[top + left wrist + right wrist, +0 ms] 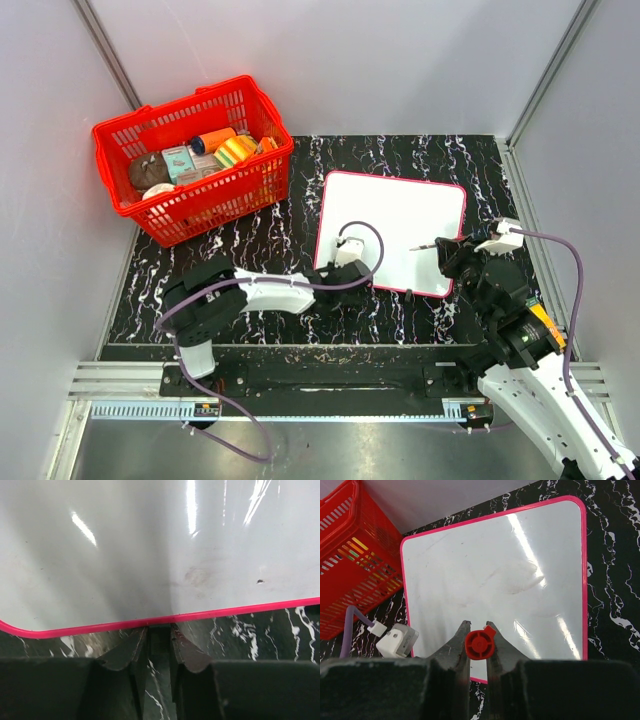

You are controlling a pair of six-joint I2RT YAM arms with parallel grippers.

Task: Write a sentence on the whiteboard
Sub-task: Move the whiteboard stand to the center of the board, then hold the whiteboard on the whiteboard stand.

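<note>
Nothing written yet: whiteboard [495, 570] blank ahead of right claw [477, 625], clamped on red marker [480, 645]; left claw [159, 630] barely apart.

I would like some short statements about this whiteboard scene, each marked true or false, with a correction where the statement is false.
1. The right gripper is shut on a marker. True.
2. The whiteboard lies inside the red basket. False: it lies flat on the table, beside the basket.
3. Red words are written on the whiteboard. False: its surface shows only faint smudges and glare, so the sentence is not yet written.
4. The left gripper has its tips at the whiteboard's near edge. True.
</note>
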